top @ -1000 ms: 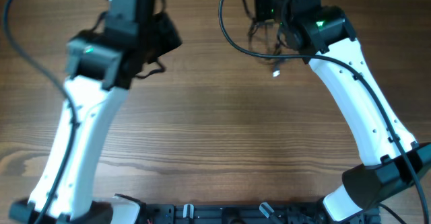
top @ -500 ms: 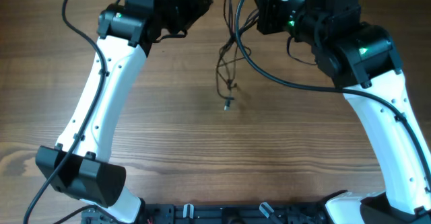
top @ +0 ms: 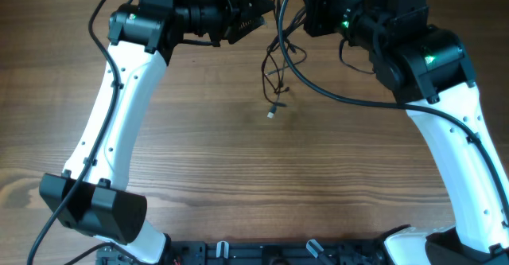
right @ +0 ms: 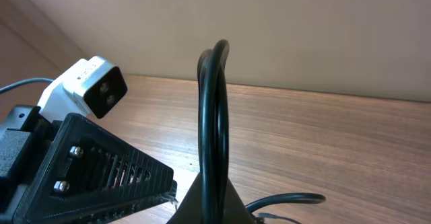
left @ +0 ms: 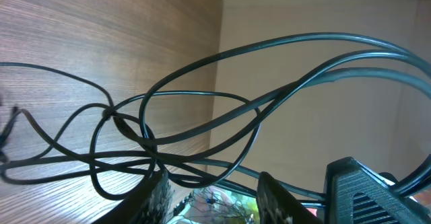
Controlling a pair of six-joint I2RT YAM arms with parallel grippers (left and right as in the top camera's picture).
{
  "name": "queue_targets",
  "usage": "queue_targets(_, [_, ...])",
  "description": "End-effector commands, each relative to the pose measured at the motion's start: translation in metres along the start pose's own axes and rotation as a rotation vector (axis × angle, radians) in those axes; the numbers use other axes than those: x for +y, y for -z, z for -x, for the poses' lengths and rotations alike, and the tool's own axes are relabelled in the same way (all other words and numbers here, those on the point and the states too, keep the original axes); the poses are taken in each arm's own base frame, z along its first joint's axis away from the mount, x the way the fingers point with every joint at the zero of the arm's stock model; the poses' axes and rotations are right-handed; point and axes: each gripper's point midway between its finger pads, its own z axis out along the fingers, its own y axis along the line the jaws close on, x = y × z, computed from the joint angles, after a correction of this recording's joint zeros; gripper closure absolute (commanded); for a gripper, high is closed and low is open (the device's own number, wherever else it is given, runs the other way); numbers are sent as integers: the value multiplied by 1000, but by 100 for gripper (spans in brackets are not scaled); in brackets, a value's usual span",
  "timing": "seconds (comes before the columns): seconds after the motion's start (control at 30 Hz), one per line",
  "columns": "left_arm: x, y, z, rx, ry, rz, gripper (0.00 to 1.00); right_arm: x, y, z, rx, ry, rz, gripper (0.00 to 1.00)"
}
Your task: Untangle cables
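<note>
The cable tangle (top: 274, 64) hangs over the worktop (top: 238, 169), held by the right gripper (top: 310, 14) alone, beside the open left gripper. Its loose plug (top: 271, 114) dangles lowest, and I cannot tell if it touches the wood.

In the left wrist view the left gripper's fingers (left: 156, 196) stand apart, with thin strands crossing the gap just below a tight knot (left: 145, 146). The right gripper is shut, and a thick black lead (right: 215, 130) rises straight in front of its camera.

My main worry is closing the left gripper here. Several strands lie across the gap together, so I judge it would pinch more than one, and pulling apart would cinch the knot rather than free it. The thick lead also loops close to the thin strands and could snag them if I spread the arms. The two grippers sit near each other, so a careless swing risks a collision.
</note>
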Motion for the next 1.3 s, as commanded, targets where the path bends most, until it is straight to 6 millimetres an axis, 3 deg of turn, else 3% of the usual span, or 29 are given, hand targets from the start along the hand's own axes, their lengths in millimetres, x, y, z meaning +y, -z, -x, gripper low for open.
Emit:
queue_targets(0.0, [-5,-1,0,-43,-30,22,57,14,4,5,-5,-4,80,96])
queue_targets(0.27, [6,-19,7,-184,-87,162,56,26,5,-1,23,0,153,96])
queue_targets(0.57, [24,-9,37,-391,-110,306,51,44,9,-14,81,40,256,96])
queue_targets(0.9, [11,-8,47,-422,-242,288,48,63,13,-29,141,45,335,96])
queue_targets(0.93, [10,-8,48,-426,-246,283,51,64,13,-31,146,46,338,96])
queue_targets(1.0, [11,-8,51,-439,-248,291,86,72,14,-35,156,54,352,96])
queue_targets(1.03, [13,-9,52,-436,-267,300,96,76,15,-36,161,59,361,96])
queue_targets(1.13, [40,-6,55,-430,-334,437,96,79,20,-42,177,73,364,96])
queue_targets(1.2, [68,15,63,-485,-310,595,96,72,26,-41,175,78,334,96])
queue_targets(1.27, [94,56,71,-515,-285,734,96,51,36,-32,132,97,234,96])
